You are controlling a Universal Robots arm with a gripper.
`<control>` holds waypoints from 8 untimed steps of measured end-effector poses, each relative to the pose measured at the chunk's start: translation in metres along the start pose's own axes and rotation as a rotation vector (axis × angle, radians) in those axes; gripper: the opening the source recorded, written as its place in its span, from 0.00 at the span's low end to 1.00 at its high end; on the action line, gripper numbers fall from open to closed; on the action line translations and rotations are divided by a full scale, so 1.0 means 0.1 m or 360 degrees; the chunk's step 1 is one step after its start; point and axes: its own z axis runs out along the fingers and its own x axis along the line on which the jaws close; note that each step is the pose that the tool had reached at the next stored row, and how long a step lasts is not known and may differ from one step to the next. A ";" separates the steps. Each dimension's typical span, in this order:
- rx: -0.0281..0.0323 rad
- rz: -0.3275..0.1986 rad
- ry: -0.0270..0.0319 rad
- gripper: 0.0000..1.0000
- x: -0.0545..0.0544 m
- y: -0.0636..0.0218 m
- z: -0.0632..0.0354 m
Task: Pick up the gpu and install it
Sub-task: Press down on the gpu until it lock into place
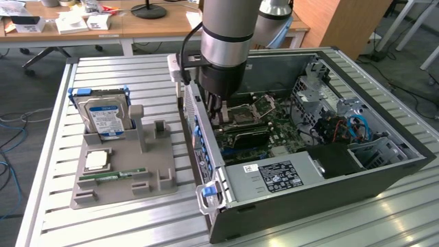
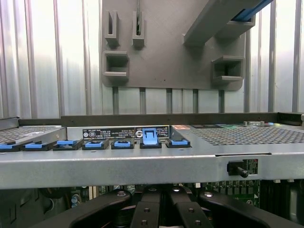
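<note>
GPU (image 1: 245, 137): a dark, flat card lying low inside the open computer case (image 1: 329, 200), at the centre of the exterior view. It sits over the motherboard (image 1: 278, 131), just below the square processor socket (image 1: 247, 109) in the frame.

The gripper (image 1: 221, 119) reaches straight down into the case from the top centre of the frame. Its fingers are clenched together, with their tips just to the left of the card, by the rear wall of the case. They do not pinch the card's edge.

The wrist view looks past the dark finger linkages at that rear wall, where a row of blue slot clips (image 2: 149, 137) runs along the metal.

At the exterior view's left, a grey holder tray (image 1: 116, 180) sits on the slatted metal table (image 1: 103, 226). It carries a hard drive (image 1: 103, 118) standing on edge, a processor chip (image 1: 96, 160) and a green memory stick (image 1: 113, 175). Its upright posts hold no card.

Judging by this, the pick-up is done and the card is at the board. Whether it is fully seated in its slot is not clear.
</note>
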 end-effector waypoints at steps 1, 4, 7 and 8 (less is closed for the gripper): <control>0.00001 0.0000 -0.00001 0.11 0.00 -0.002 0.000; 0.00001 0.0000 0.00001 0.11 0.00 -0.005 0.000; 0.00000 0.0000 0.00001 0.11 0.00 -0.013 0.000; -0.00001 0.0000 0.00001 0.11 0.00 -0.017 -0.001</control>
